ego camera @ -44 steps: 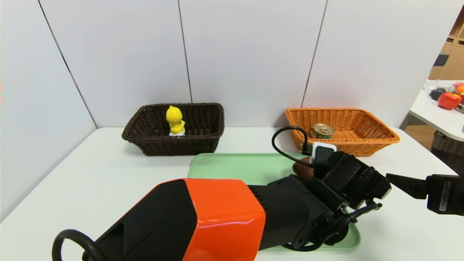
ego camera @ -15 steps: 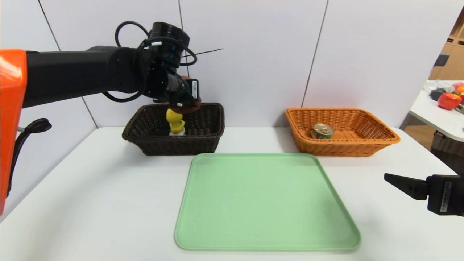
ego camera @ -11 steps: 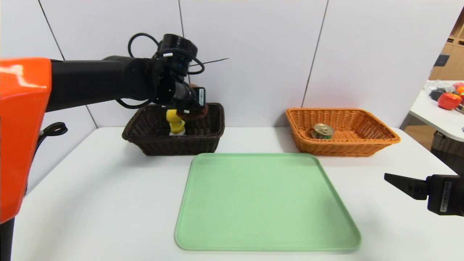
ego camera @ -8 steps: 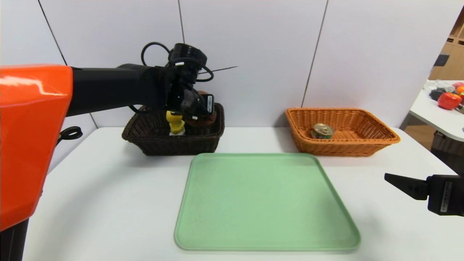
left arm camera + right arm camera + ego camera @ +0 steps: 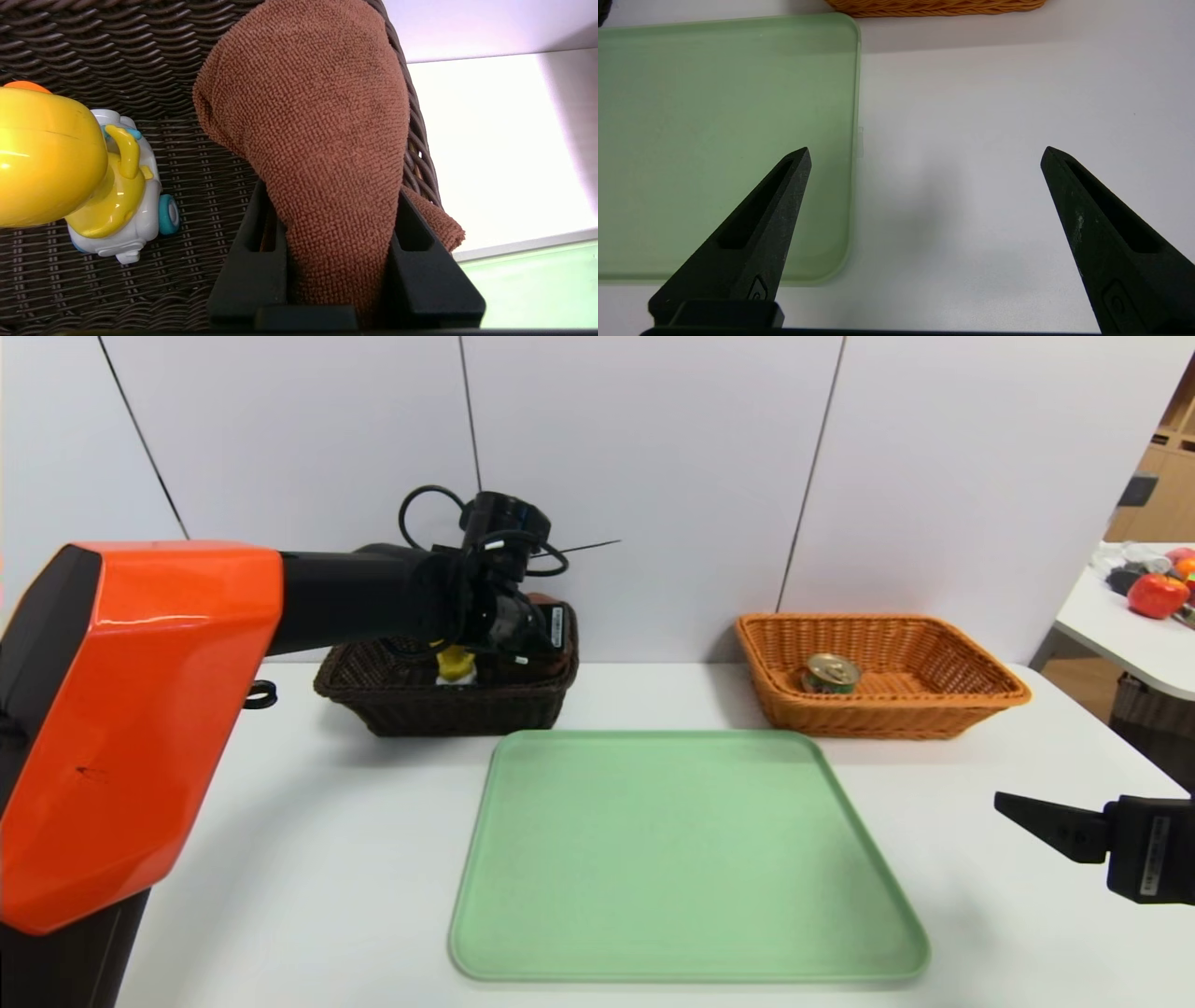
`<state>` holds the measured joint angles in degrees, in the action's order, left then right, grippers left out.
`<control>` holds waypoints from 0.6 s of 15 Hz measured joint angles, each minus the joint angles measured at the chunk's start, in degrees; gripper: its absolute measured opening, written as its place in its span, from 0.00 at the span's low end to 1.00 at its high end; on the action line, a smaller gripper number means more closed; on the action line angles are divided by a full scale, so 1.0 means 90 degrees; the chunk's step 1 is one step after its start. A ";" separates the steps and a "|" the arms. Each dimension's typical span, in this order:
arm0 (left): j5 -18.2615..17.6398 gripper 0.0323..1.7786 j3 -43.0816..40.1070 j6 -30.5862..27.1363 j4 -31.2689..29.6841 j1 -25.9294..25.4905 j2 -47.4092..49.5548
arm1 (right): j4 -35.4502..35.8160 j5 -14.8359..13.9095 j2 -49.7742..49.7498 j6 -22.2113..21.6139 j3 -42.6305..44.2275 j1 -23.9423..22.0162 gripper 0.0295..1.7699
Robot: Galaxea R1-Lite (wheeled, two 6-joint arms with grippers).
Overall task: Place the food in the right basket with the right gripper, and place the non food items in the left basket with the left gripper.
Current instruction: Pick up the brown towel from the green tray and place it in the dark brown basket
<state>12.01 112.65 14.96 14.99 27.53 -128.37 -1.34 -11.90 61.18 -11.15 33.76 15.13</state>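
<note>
Brown towel [image 5: 322,140], pinched by left gripper [image 5: 334,233], hangs inside dark basket [image 5: 93,37].

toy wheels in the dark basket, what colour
Blue wheels on the duck toy, clearest in the left wrist view.

dark brown woven basket [image 5: 439,709], orange-tan woven basket [image 5: 878,714], green tray [image 5: 686,859], yellow duck toy [image 5: 70,172]

This looks like a robotics lab or test room set up inside an office space. A plain white table [image 5: 280,821] stands against grey-white partition panels [image 5: 644,476] that wall it off on the left and behind. To the right of the panels, a second white table [image 5: 1120,625] carries piled toy fruit [image 5: 1156,594], with wooden cabinet shelving [image 5: 1162,485] behind it.
</note>
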 joint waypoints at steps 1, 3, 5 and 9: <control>-0.0003 0.27 0.0008 0.0000 0.0000 -0.0037 -0.0024 | -0.0003 -0.0003 -0.0020 -0.0004 -0.0012 -0.0003 0.96; -0.0008 0.27 0.0008 0.0004 0.0012 -0.0137 -0.0051 | -0.0004 0.0000 -0.0058 -0.0004 -0.0027 -0.0003 0.96; 0.0003 0.40 0.0005 0.0000 0.0011 -0.0173 -0.0051 | -0.0004 -0.0003 -0.0088 -0.0004 -0.0030 -0.0003 0.96; 0.0022 0.63 0.0000 -0.0030 0.0012 -0.0192 0.0009 | -0.0004 0.0000 -0.0122 0.0005 -0.0033 0.0000 0.96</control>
<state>12.20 112.65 14.69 15.10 25.80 -128.28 -1.38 -11.90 60.09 -11.11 33.46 15.13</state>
